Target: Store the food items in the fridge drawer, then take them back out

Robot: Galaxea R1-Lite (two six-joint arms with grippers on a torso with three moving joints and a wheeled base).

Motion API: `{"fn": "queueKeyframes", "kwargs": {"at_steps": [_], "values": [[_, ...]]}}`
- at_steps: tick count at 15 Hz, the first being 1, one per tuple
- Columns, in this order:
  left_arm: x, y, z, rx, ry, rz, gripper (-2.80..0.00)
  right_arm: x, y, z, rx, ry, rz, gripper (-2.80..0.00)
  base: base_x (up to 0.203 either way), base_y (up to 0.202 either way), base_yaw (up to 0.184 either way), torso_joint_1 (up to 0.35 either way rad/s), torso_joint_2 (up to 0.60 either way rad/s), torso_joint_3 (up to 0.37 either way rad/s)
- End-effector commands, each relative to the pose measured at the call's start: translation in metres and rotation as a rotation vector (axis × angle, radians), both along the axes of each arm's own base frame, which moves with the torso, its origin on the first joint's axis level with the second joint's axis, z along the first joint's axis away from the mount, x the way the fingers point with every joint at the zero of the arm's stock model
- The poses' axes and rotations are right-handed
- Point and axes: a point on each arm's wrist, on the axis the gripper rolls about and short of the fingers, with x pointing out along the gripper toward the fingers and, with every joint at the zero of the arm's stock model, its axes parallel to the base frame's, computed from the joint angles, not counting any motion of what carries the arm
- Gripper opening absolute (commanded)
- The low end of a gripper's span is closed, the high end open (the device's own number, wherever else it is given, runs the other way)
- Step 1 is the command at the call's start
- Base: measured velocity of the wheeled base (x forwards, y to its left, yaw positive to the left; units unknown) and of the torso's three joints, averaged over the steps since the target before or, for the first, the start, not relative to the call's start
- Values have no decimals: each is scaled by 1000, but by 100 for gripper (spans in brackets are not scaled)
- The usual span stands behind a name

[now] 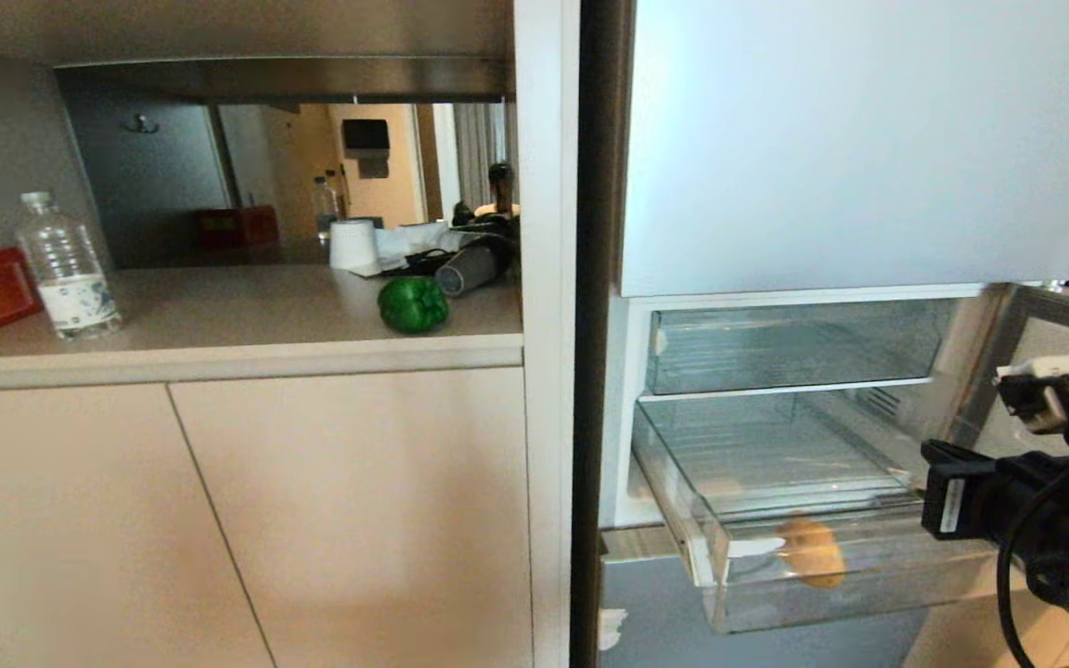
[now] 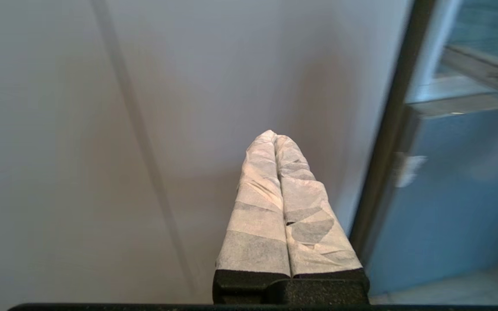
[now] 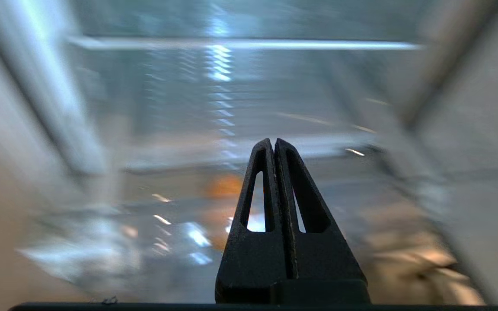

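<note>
Potato (image 1: 813, 552) in pulled-out fridge drawer (image 1: 869, 580) | pepper (image 1: 413, 304) on counter (image 1: 219, 320) | right end effector (image 3: 274, 142) clenched, empty

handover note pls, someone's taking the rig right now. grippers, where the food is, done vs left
Right gripper: shut, empty, pointing into the open fridge toward the fridge drawer.
Left gripper: shut, empty, parked low facing the cabinet front.
Potato: inside the fridge drawer, near its front wall. The drawer is pulled out.
Bell pepper: on the counter left of the fridge, near the counter's right end.
Done: potato is in the drawer.
Left, going by the layout: either the pepper has yet to go in, or it is already back out and the potato comes next. One moment cannot settle which.
</note>
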Motion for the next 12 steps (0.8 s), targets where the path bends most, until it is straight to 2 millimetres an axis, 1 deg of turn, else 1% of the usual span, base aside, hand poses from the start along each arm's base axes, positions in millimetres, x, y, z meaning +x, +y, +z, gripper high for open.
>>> {"fn": "queueKeyframes", "kwargs": {"at_steps": [1,3,6,8,9,10,11,12], "values": [[0,0,0,0,0,0,-280,4,1,0,-43,12,3,-280,-4,6,-97,-1,1,2],[0,0,0,0,-1,0,-280,20,0,12,-65,26,-21,-280,0,0,0,0,0,0],[0,0,0,0,-2,0,-280,51,-2,36,-44,160,-11,-280,0,0,0,0,0,0],[0,0,0,0,-1,0,-280,81,-8,56,12,278,17,-280,0,0,0,0,0,0],[0,0,0,0,0,0,-280,97,-12,58,31,347,26,-280,0,0,0,0,0,0],[0,0,0,0,-1,0,-280,117,-15,50,47,445,28,-280,0,0,0,0,0,0],[0,0,0,0,0,0,-280,134,-19,38,57,526,25,-280,0,0,0,0,0,0],[0,0,0,0,-2,0,-280,148,-23,25,58,589,23,-280,0,0,0,0,0,0]]}}
